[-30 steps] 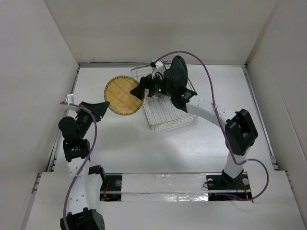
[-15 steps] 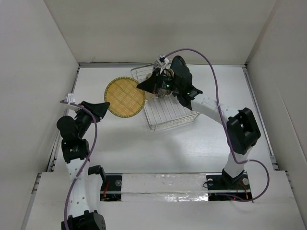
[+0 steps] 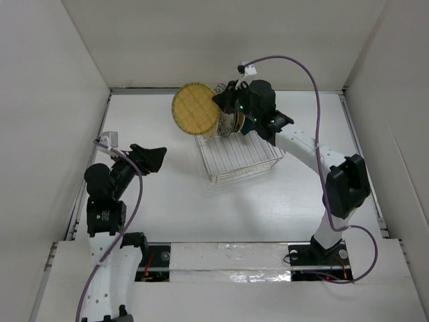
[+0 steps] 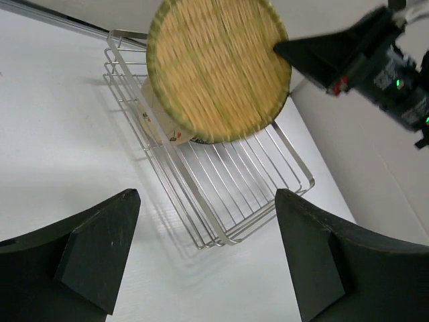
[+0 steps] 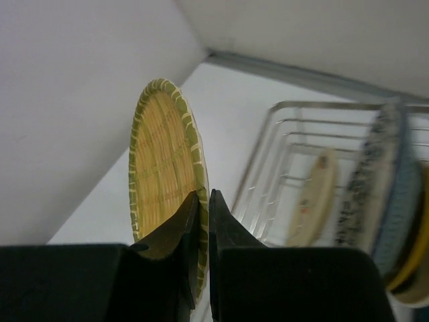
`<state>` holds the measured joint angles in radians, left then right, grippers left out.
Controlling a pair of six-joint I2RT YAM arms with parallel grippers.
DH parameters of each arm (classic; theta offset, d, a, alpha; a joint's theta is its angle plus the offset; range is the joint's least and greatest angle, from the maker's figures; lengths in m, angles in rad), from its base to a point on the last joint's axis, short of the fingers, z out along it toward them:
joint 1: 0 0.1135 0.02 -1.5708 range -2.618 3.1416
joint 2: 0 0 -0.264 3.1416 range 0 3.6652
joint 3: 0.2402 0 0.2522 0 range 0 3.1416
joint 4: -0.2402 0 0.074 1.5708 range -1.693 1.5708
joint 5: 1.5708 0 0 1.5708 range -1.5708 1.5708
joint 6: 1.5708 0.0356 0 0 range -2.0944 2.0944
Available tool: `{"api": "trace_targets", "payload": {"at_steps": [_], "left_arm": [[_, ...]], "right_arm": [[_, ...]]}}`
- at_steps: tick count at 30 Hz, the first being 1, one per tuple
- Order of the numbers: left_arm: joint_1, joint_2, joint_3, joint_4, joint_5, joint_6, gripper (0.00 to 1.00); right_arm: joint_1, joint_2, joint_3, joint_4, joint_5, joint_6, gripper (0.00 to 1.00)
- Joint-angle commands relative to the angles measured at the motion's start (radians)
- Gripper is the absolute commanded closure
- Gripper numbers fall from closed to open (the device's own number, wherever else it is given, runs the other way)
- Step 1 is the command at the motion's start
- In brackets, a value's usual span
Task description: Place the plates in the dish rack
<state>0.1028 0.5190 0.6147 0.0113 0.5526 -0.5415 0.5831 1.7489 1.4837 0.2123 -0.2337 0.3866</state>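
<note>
Now the right fingers [image 5: 177, 231] have lifted the yellow plate [image 3: 196, 109] upright.

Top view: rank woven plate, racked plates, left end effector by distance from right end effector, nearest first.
1. woven plate: pinched in the right end effector.
2. racked plates: just below in the image, in the dish rack.
3. left end effector: far lower left.

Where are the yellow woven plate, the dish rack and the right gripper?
yellow woven plate [image 3: 196, 109]: top external view, face centre.
dish rack [image 3: 241, 173]: top external view, near rim.
right gripper [image 5: 202, 201]: right wrist view, between fingers.
</note>
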Motion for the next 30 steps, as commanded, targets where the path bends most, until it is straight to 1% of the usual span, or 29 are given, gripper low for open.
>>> {"api": "trace_targets", "payload": {"at_steps": [1,2,3,4,5,6,7,8,10,13,17,30], "left_arm": [[-0.057,-0.048,0.05,-0.047,-0.111,0.123,0.2],[-0.069,-0.057,0.043,-0.047,-0.131,0.142,0.19],[-0.081,-0.068,0.036,-0.047,-0.178,0.147,0.19],[-0.09,-0.085,0.017,-0.045,-0.193,0.149,0.2],[-0.091,-0.086,0.022,-0.05,-0.197,0.147,0.2],[-0.101,-0.085,0.031,-0.071,-0.206,0.153,0.2],[-0.116,-0.091,0.033,-0.071,-0.215,0.155,0.2],[-0.117,-0.093,0.033,-0.074,-0.226,0.156,0.2],[-0.13,-0.091,0.039,-0.094,-0.246,0.172,0.2],[-0.141,-0.102,0.045,-0.109,-0.272,0.178,0.19],[-0.141,-0.106,0.048,-0.117,-0.289,0.179,0.18],[-0.15,-0.105,0.043,-0.111,-0.287,0.184,0.18]], "right_arm": [[0.05,0.024,0.173,-0.118,0.459,-0.159,1.0],[0.061,0.041,0.232,-0.137,0.527,-0.219,1.0],[0.061,0.079,0.263,-0.154,0.587,-0.242,1.0],[0.073,0.099,0.297,-0.186,0.667,-0.265,1.0],[0.083,0.122,0.334,-0.204,0.706,-0.313,1.0],[0.083,0.165,0.408,-0.212,0.749,-0.339,1.0],[0.093,0.187,0.443,-0.253,0.817,-0.363,1.0],[0.104,0.21,0.475,-0.263,0.844,-0.418,1.0],[0.115,0.279,0.579,-0.318,0.894,-0.449,1.0],[0.135,0.333,0.622,-0.338,0.93,-0.482,1.0],[0.135,0.366,0.615,-0.333,0.955,-0.494,1.0],[0.199,0.445,0.56,-0.349,0.875,-0.454,1.0]]}}
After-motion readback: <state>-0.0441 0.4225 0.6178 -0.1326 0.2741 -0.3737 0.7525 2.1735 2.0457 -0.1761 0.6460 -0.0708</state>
